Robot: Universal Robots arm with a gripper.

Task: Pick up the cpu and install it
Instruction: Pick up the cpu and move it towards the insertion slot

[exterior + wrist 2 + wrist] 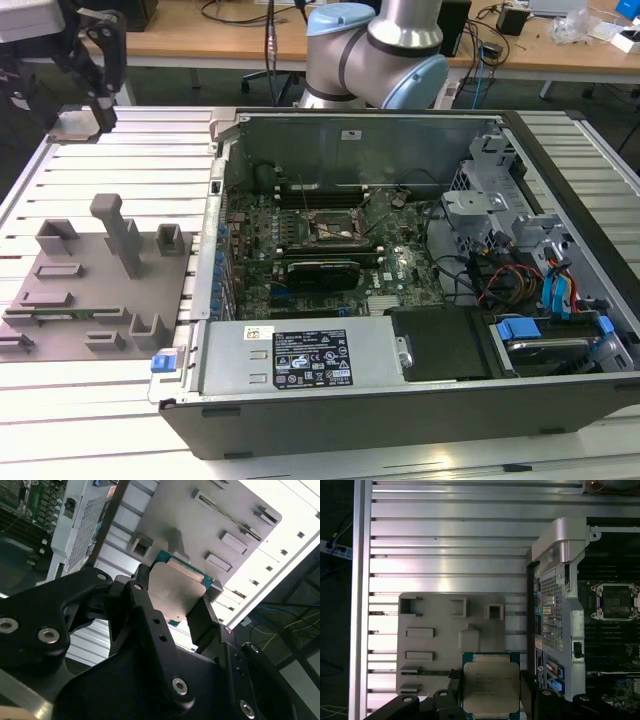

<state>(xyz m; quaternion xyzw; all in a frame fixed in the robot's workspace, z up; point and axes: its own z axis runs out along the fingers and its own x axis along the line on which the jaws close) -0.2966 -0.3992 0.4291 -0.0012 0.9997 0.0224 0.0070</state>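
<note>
The cpu (491, 687) sits flat between the two black fingers (527, 687) of the gripper (491, 696), silver top facing the first wrist view and a teal rim showing around it. The gripper is clenched on the chip's two opposite edges. In the second wrist view the cpu (177, 592) appears to hang apart from the grey plate (200, 520) behind it, so it looks lifted rather than resting.

That plate (435, 640), with its raised blocks and slots, lies on the slatted counter (445, 530) just beside the open case (560, 545). The socket (615, 601) lies inside the case, well apart from the chip. In the exterior view the gripper (98, 95) hangs high at that view's left, the socket (335, 228) near the middle of the board.

The step in hand looks like the carry. Done well, it keeps the chip level and the grip on the edges only, with no squeeze beyond what holds it. The path wants to clear the case wall. The chip's sides need squaring to the socket frame before any descent, since a tilted or turned chip could bend the contacts.
</note>
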